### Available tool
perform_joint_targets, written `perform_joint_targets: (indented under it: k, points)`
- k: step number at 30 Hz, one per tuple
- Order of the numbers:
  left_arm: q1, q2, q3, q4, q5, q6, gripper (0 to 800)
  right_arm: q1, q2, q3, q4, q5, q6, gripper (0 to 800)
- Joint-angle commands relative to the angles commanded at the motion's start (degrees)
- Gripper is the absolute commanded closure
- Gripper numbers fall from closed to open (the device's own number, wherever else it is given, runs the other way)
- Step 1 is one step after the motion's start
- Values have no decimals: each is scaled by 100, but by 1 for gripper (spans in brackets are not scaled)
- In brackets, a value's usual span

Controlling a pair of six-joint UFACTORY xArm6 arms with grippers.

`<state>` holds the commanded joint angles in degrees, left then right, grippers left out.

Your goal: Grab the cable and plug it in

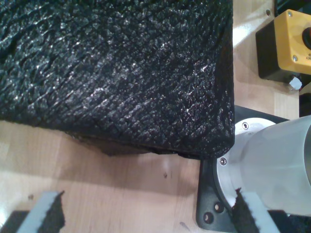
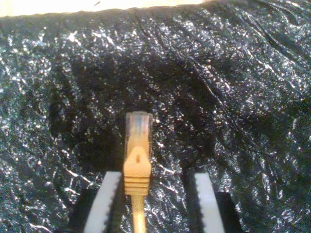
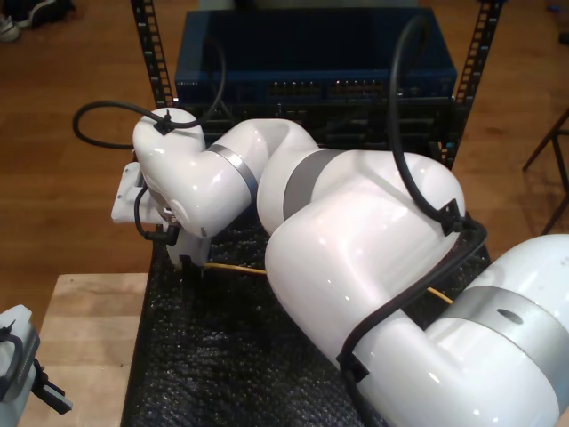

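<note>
The cable (image 2: 137,160) lies on the black foam mat (image 2: 233,97); its clear plug and yellow-orange boot sit between the fingers of my second gripper (image 2: 156,177). That gripper is open, with the plug close to one finger (image 2: 104,204) and a gap to the other. In the exterior view my second gripper (image 3: 191,264) points down onto the mat and the cable (image 3: 236,267) trails toward the exterior view's right. My first gripper (image 1: 146,199) is open over bare wood beside the mat (image 1: 116,73), with nothing between its fingers. It hangs at the exterior view's lower left (image 3: 22,365).
A blue rack unit (image 3: 311,49) with a row of ports (image 3: 333,89) stands behind the mat. A yellow button box (image 1: 291,41) and a white arm base (image 1: 272,165) sit on the wooden table (image 1: 121,194). The large white arm (image 3: 356,240) covers much of the mat.
</note>
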<state>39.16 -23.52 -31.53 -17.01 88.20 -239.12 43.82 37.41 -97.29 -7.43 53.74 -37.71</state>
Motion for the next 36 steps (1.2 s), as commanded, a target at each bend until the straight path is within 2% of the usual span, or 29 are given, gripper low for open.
perform_joint_targets:
  k: [13,16,19,22,30,36]
  points:
    - [0,0,0,0,0,0,0,9,-26,9,0,9,0,585]
    - [0,0,0,9,0,0,0,18,-26,9,0,9,0,632]
    - [0,0,0,0,0,0,0,79,-26,9,-26,0,0,743]
    - [0,0,0,0,9,0,0,97,-44,9,-88,0,-9,774]
    - [0,9,-18,0,53,9,0,26,-316,70,-62,26,-466,797]
    - [-35,26,-26,0,70,18,0,-132,-501,158,-44,501,-791,797]
